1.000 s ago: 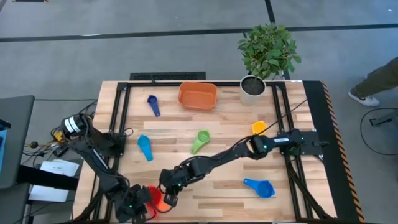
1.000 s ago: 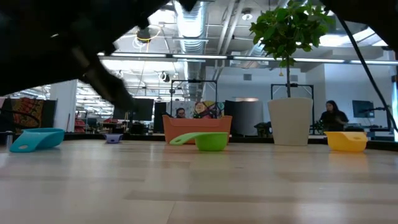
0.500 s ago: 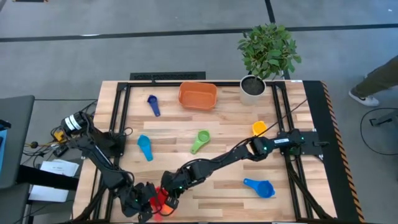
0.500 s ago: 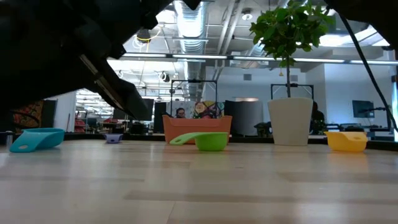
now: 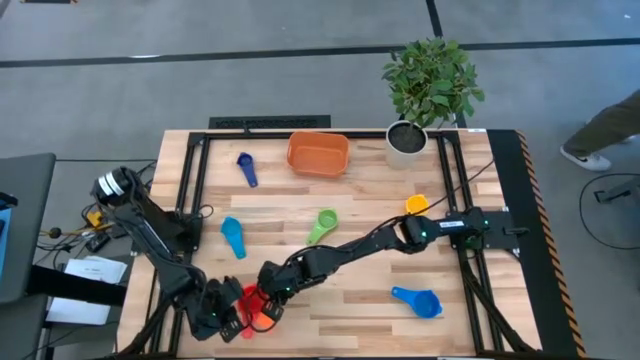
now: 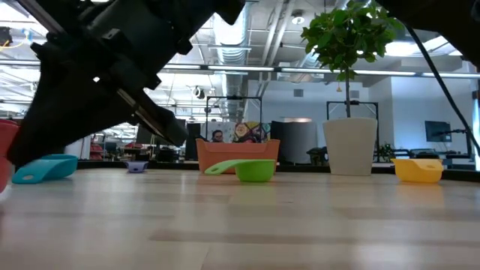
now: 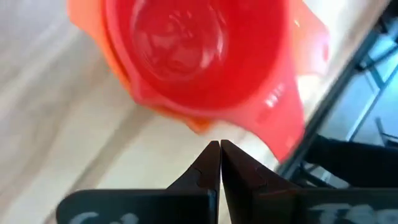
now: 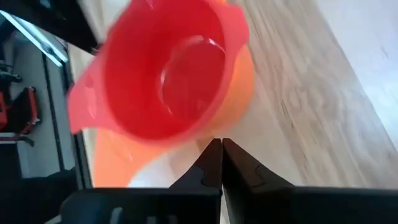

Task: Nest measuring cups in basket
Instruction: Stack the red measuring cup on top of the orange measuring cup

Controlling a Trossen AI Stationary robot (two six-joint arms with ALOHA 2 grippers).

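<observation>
Red cup sitting inside the orange cup

My left gripper [image 5: 228,322] and right gripper [image 5: 268,305], both pinched together, are meeting at the red cup [image 7: 186,50] nested in the orange cup [image 8: 239,78], far from the basket [image 5: 318,153].

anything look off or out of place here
Nothing is spilled or damaged. The red cup, nested in the orange cup, sits at the table's near edge between both shut grippers, left and right, far from the basket, which looks empty.
</observation>
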